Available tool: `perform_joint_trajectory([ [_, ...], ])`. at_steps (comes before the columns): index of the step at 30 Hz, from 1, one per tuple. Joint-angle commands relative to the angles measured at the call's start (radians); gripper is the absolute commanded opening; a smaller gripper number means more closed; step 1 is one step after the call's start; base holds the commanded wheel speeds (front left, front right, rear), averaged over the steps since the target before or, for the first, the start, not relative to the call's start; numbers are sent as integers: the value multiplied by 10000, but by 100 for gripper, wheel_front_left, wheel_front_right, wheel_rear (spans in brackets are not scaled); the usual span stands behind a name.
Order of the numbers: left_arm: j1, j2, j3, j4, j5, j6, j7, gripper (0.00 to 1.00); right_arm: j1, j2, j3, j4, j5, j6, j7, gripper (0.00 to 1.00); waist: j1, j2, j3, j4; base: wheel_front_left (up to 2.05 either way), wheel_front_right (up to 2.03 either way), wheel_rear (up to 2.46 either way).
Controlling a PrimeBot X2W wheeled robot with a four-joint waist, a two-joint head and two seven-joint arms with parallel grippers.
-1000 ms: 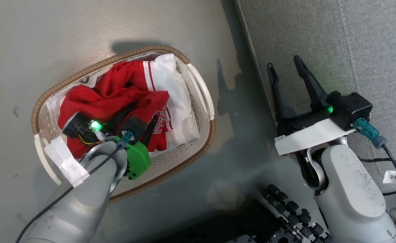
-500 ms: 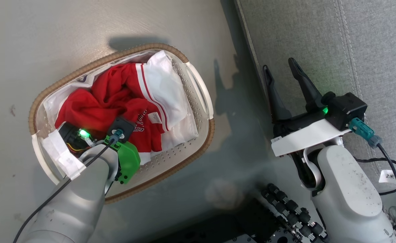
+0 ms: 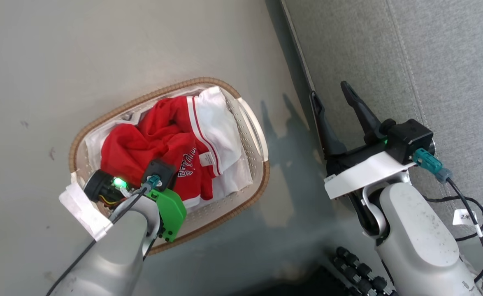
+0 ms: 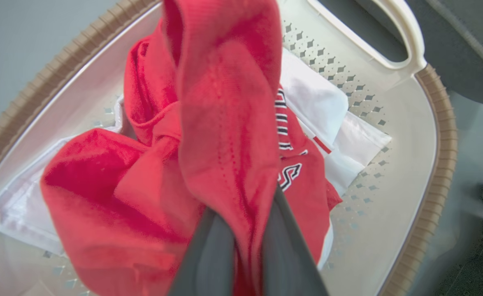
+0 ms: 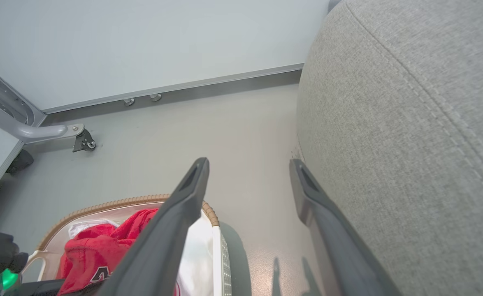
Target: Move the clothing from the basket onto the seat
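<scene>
The basket (image 3: 258, 189), oval and white with a brown woven rim, stands on the floor left of the seat. Red clothing (image 3: 159, 135) with white trim and lettering lies crumpled in it. In the left wrist view my left gripper (image 4: 245, 201) is shut on a fold of the red clothing (image 4: 225, 102), which rises bunched above the basket (image 4: 439, 144). My right gripper (image 3: 328, 90) hangs open and holds nothing at the edge of the grey seat (image 3: 389, 61). The right wrist view has the open right gripper (image 5: 248, 162) between the basket (image 5: 122, 202) and the seat (image 5: 410, 123).
A white sheet (image 3: 237, 176) lies under the clothes in the basket. My base with black rollers (image 3: 356, 267) sits at the bottom. The right wrist view shows a wall baseboard (image 5: 184, 88) and a metal frame foot (image 5: 81, 142) beyond the basket.
My left gripper has gone from open to shut on the red garment and drawn it up. The head camera has shifted, so the whole scene sits lower and further right.
</scene>
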Motion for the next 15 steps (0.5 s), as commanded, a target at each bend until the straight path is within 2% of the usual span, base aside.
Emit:
perform_joint_trajectory([
  [1,325,28,56,-219,-113,-25,0,0,193,-87,43,68,-11,-6,-17,100,0,-1,-834,383,0,0,0],
  [15,2067,-257,553,-2381,-553,-13,-3,0,1171,-378,122,520,132,-6,-17,100,0,-1,-3098,1448,0,0,0],
])
